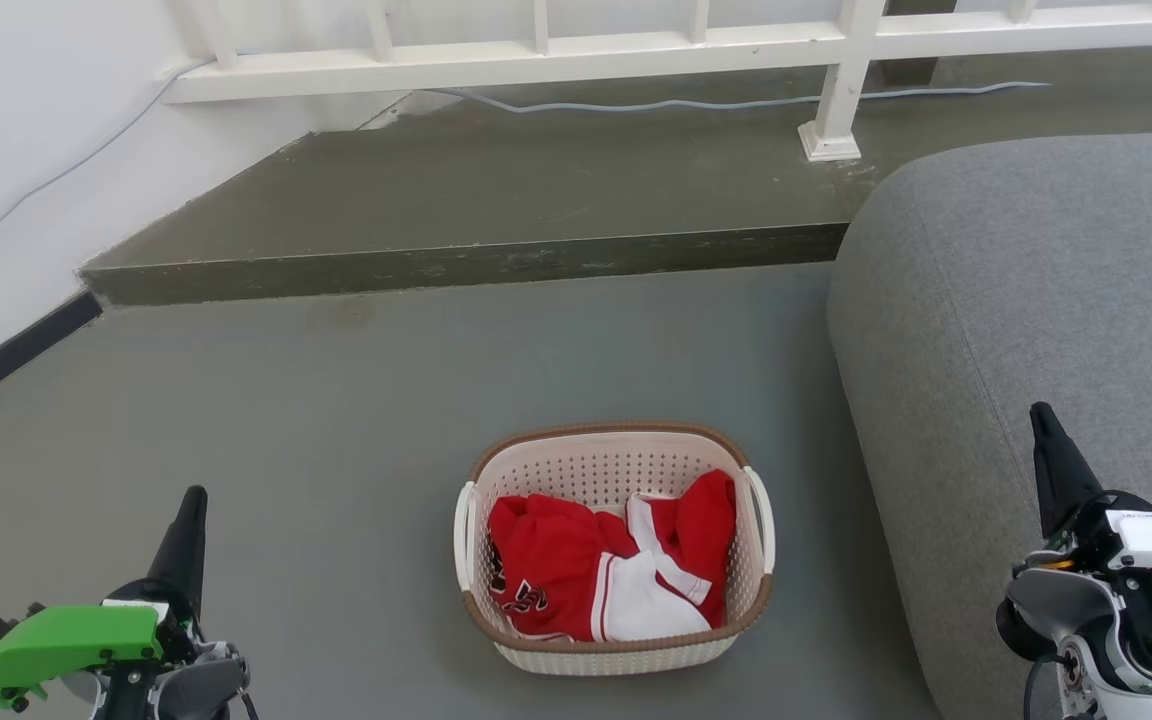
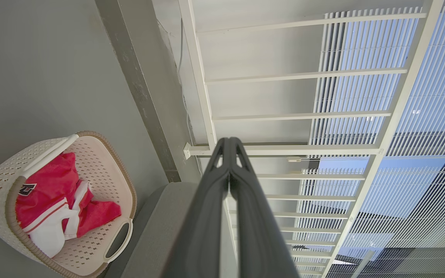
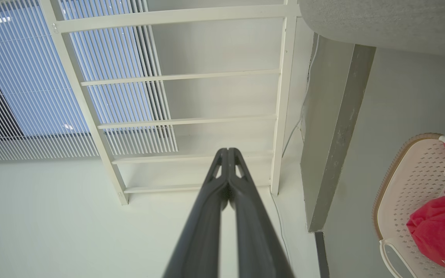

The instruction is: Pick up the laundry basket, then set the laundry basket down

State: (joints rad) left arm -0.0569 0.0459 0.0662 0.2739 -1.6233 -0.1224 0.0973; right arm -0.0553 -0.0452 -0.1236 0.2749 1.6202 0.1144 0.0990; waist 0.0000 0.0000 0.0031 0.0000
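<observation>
The left fingers are pressed together tip to tip, empty and touching nothing; the right fingers likewise. In the head view the basket stands on the grey floor between them, well apart from both: at 3 o'clock from the left pair, 8 o'clock from the right. It is oval, cream perforated plastic, with a brown woven-look rim, white side handles, and crumpled red-and-white cloth inside.

Left end effector and right end effector sit low, wide apart, both closed.
</observation>
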